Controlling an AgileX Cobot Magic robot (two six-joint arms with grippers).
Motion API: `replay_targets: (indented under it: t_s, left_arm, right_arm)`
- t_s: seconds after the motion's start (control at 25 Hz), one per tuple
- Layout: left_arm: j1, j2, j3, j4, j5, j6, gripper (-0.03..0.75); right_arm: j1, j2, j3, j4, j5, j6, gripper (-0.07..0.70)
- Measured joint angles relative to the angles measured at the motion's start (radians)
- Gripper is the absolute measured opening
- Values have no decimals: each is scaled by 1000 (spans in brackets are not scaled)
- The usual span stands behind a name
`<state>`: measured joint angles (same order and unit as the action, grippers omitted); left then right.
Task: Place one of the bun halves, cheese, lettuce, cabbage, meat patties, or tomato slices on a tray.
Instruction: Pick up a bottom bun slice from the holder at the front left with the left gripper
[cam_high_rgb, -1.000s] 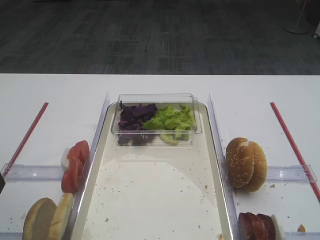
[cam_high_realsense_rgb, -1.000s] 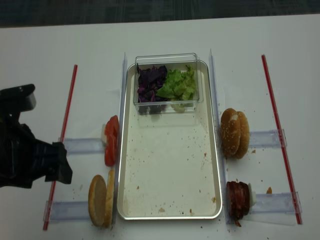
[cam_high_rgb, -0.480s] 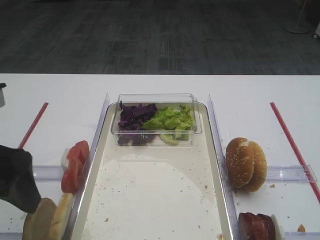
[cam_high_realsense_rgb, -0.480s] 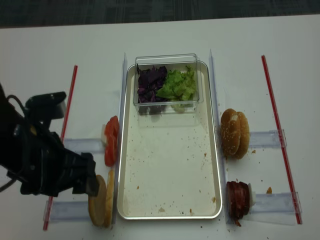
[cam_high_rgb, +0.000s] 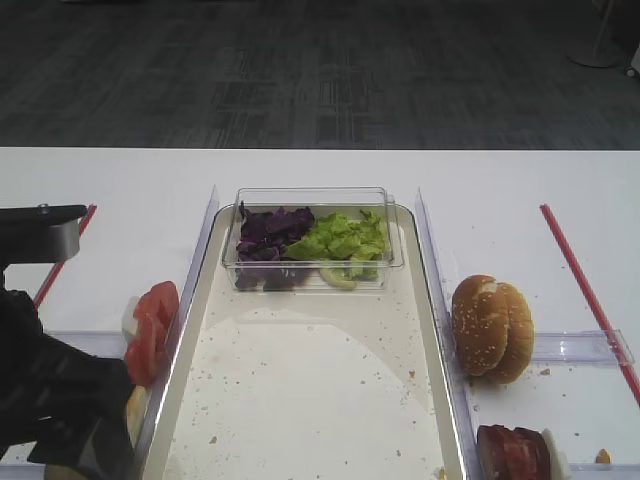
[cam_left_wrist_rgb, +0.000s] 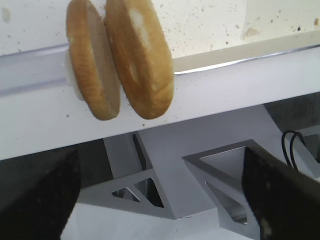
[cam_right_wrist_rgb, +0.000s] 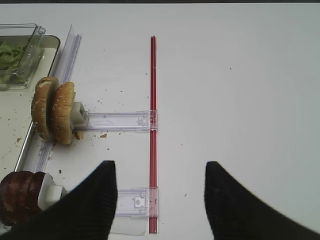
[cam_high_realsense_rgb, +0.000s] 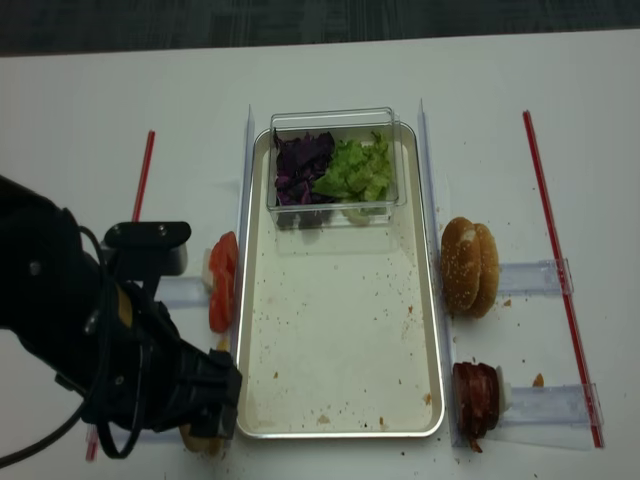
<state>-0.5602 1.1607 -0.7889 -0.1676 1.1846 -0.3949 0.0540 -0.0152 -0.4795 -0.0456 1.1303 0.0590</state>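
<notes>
Two plain bun halves (cam_left_wrist_rgb: 90, 65) stand on edge in a clear holder beside the tray's rim (cam_left_wrist_rgb: 240, 60). My left gripper (cam_left_wrist_rgb: 161, 152) hangs open just short of them, over the table's front edge, holding nothing. From above, my left arm (cam_high_realsense_rgb: 100, 340) covers all but a sliver of those bun halves (cam_high_realsense_rgb: 197, 438). The tray (cam_high_realsense_rgb: 340, 330) holds only crumbs and a clear box of cabbage (cam_high_realsense_rgb: 303, 165) and lettuce (cam_high_realsense_rgb: 360, 168). Tomato slices (cam_high_realsense_rgb: 222, 280) stand left of it, meat patties (cam_high_realsense_rgb: 477, 398) to the right. No cheese is in view. My right gripper (cam_right_wrist_rgb: 159, 165) is open and empty.
Sesame-seeded buns (cam_high_realsense_rgb: 470, 265) stand on edge right of the tray. Clear plastic holders (cam_right_wrist_rgb: 117, 121) and rails line both sides of the tray. Red strips (cam_high_realsense_rgb: 545, 210) run along the table on each side; my right wrist camera looks down on the right one (cam_right_wrist_rgb: 153, 100).
My left arm has swung in from the left edge toward the tray's front left corner and now covers the bun halves. Nothing else has moved.
</notes>
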Motion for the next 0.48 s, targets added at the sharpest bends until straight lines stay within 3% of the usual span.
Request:
replay_targets:
  t_s: [0.24, 0.48]
  left_arm:
    - [-15, 4, 0, 4, -42, -20, 599]
    - [-15, 106, -17, 5, -49, -13, 578]
  right_arm:
    - [0, 0, 0, 0, 0, 0, 426]
    - [0, 0, 0, 0, 0, 0, 426]
